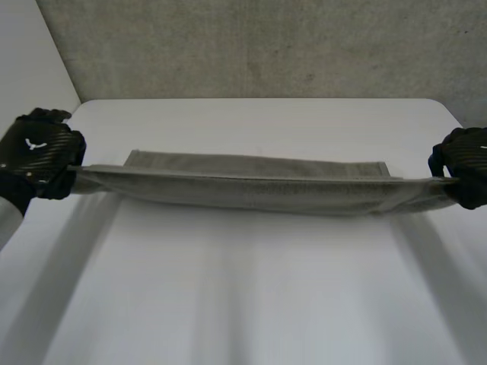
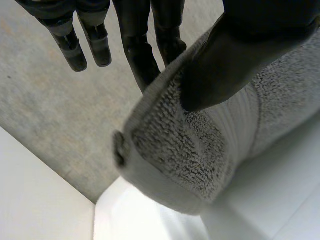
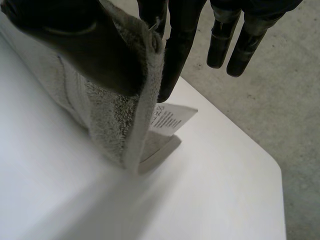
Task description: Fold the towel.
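Observation:
A grey towel (image 1: 251, 186) is stretched taut between my two hands across the middle of the white table (image 1: 251, 296), its near edge lifted and its far part lying flat. My left hand (image 1: 38, 152) pinches the towel's left end (image 2: 195, 160) between thumb (image 2: 225, 65) and fingers (image 2: 145, 55). My right hand (image 1: 466, 169) pinches the right end (image 3: 115, 115) the same way, thumb (image 3: 95, 45) pressed on the cloth. A white care label (image 3: 170, 119) hangs from that end just above the table.
The table's far edge (image 1: 266, 99) has grey speckled floor beyond it. Grey floor (image 3: 270, 110) lies past the table's right edge. A white wall panel (image 1: 30, 53) stands at the left.

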